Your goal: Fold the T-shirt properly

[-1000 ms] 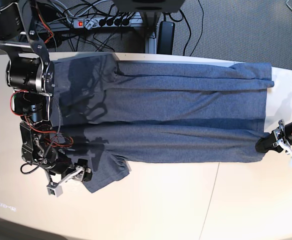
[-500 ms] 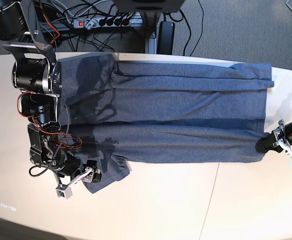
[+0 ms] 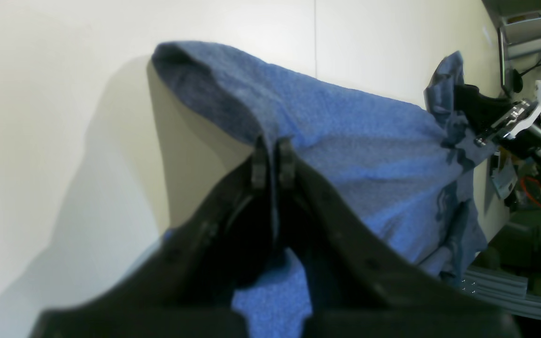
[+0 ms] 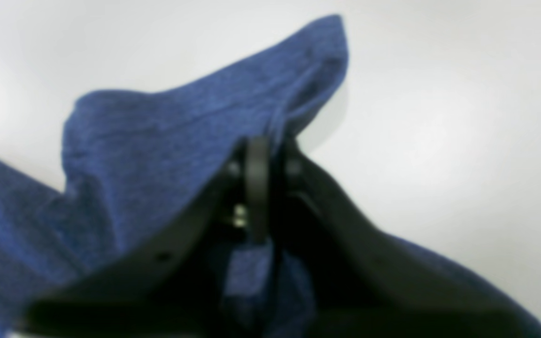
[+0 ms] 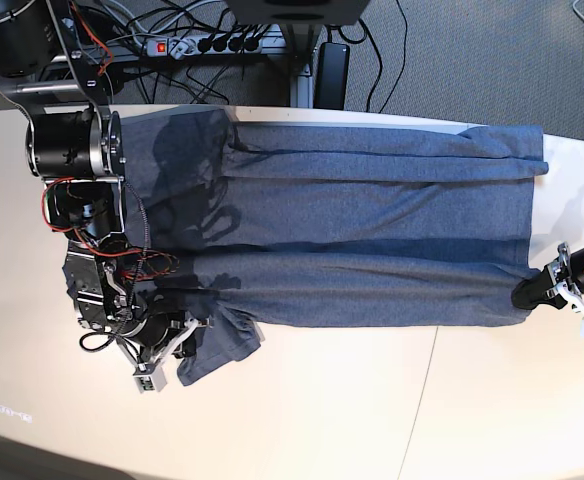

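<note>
The dark blue-grey T-shirt [image 5: 372, 230] lies spread lengthwise across the table, plain side up, with no lettering visible. My left gripper [image 5: 525, 293] is at the shirt's near right corner and is shut on the shirt's edge [image 3: 270, 162], which lifts the cloth [image 3: 369, 141] into a small peak. My right gripper [image 5: 184, 352] is at the near left end, shut on a bunched flap of the shirt [image 4: 268, 164]; blue cloth [image 4: 158, 141] rises over its fingers. The right gripper also shows in the left wrist view [image 3: 491, 122], far across the shirt.
The beige table [image 5: 372, 420] has a thin seam running down its near half. A power strip [image 5: 207, 43] and cables lie on the grey floor behind the table's far edge. The right arm's motors and wires [image 5: 82, 190] stand over the shirt's left end.
The right arm has moved to the right and slightly nearer, and its gripper has closed on the shirt's flap. The left arm has not moved.
</note>
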You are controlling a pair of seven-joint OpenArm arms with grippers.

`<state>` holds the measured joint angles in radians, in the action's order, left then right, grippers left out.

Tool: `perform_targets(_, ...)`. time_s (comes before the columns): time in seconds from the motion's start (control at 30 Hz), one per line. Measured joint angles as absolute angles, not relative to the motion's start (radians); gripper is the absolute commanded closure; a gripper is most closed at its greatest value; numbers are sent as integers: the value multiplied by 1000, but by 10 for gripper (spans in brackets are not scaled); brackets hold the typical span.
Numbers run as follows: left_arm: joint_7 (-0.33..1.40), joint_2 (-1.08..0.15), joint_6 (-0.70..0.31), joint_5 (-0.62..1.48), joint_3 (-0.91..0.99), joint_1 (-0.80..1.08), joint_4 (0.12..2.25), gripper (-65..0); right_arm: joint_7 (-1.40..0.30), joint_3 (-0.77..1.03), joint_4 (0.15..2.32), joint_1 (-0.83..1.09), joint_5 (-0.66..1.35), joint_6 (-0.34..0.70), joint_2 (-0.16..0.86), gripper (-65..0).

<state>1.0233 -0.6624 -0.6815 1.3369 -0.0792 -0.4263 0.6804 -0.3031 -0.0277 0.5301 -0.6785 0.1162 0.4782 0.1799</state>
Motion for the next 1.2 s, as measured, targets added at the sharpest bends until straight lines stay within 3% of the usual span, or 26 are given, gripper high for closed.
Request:
perform_targets(0.43,986,-662,-682,1286,-79,-426,681,0,-300,-30,569,-672,28,478,201,0)
perform_targets(0.77,983,-663,-682,1255,-79,-424,723,0,-315,-39,974,-448,113,482,315,0)
perform_targets(1.2,981,-665,-682,1081,-79,-325,1026,0,-303,-149,1371,-237,106,483,489,0)
